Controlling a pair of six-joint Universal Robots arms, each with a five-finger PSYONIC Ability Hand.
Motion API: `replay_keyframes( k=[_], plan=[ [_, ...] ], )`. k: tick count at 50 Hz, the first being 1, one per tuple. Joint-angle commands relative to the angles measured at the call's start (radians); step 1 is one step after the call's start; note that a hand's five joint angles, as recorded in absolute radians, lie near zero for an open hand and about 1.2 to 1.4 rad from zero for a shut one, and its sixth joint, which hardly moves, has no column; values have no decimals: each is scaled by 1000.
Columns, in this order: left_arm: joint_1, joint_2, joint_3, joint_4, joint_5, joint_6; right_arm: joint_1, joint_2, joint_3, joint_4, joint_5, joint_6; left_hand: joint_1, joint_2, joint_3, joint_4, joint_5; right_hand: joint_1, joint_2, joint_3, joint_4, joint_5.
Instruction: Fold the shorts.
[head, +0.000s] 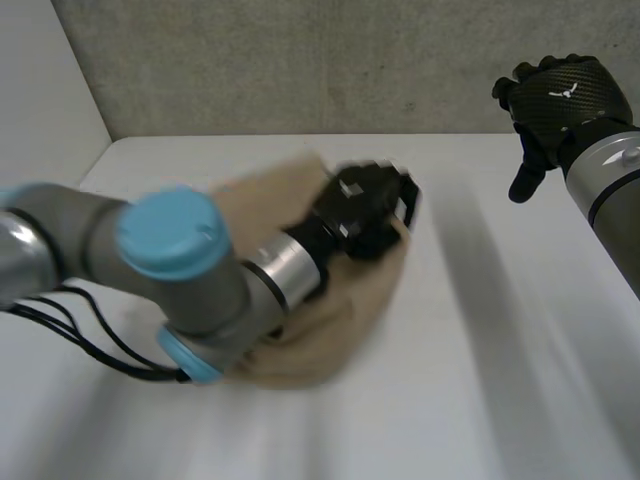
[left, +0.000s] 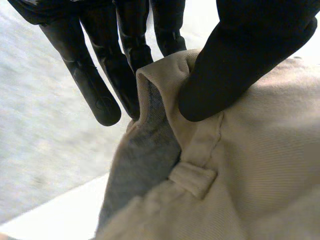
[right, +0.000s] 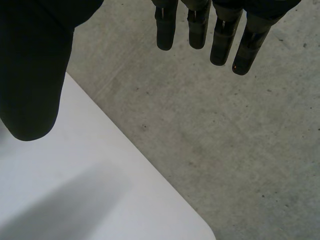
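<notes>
Beige shorts (head: 350, 300) lie bunched on the white table (head: 480, 380), left of the middle. My left hand (head: 365, 212) reaches over them to their far right edge. In the left wrist view its thumb (left: 240, 65) and fingers (left: 100, 85) pinch the waistband (left: 165, 95), with a belt loop (left: 192, 177) just below the grip; the grey inner lining shows at the fold. My right hand (head: 555, 105) is raised at the far right, above the table's back edge, apart from the shorts. Its fingers (right: 215, 35) hang straight, holding nothing.
A grey concrete wall (head: 300, 60) stands behind the table. The right wrist view looks down past the table's corner (right: 100, 200) to the concrete floor (right: 225, 150). The left arm (head: 170, 260) crosses the table's left half.
</notes>
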Motion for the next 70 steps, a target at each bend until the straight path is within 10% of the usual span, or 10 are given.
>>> replay_keyframes(
  k=[1, 3, 12, 25, 34, 51, 70],
  plan=[
    [-100, -87, 19, -9, 9, 89, -1, -16, 0, 0, -3, -1, -553, -621, -614, -616, -558, -30, -46, -39, -61, -72],
    [-117, -81, 12, -9, 3, 144, -2, -16, 1, 0, -6, -3, -953, -1021, -1014, -1015, -958, -30, -46, -39, -61, -72],
    [-42, 89, -47, -107, -166, 284, 2, -8, 26, 32, -52, -109, -957, -1025, -1017, -1019, -962, -30, -46, -39, -61, -72],
    [32, 330, -348, -398, -557, 292, 2, 25, 187, 244, -340, -340, -924, -993, -985, -987, -929, -30, -46, -39, -61, -72],
    [32, 437, -546, -437, -571, 286, -57, 81, 401, 121, -526, -422, -645, -714, -706, -708, -650, -30, -46, -39, -61, -72],
    [35, 444, -658, -412, -570, 221, -131, 156, 559, -77, -533, -501, -466, -534, -527, -529, -471, 112, 97, 103, 81, 71],
    [69, 246, -563, -208, -600, 227, -133, 205, 537, -270, -529, -448, -478, -546, -539, -541, -483, 952, 936, 942, 921, 910]
  ],
)
